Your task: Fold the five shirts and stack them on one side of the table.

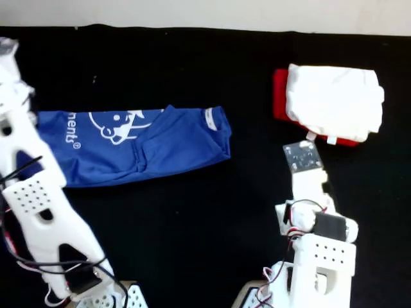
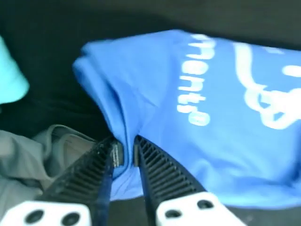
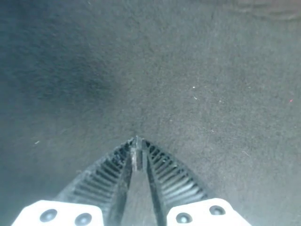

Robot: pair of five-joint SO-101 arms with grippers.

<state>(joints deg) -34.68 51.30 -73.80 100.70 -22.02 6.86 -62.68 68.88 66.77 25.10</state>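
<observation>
Here the left claw (image 2: pixel 124 153) pinches the blue shirt (image 2: pixel 202 103) at its edge; right claw (image 3: pixel 137 151) closed.

Open black table (image 1: pixel 250 192) between blue shirt (image 1: pixel 135 144) and folded stack (image 1: pixel 331 102), open strip along the far edge

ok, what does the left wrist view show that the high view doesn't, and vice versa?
Left wrist extra: the left claw shut on the blue shirt at a fold near its edge, with a grey cloth and a teal cloth off to one side. High view extra: a folded white shirt stacked on a red shirt at the right of the picture. Both: the blue shirt lying on the black table.
</observation>
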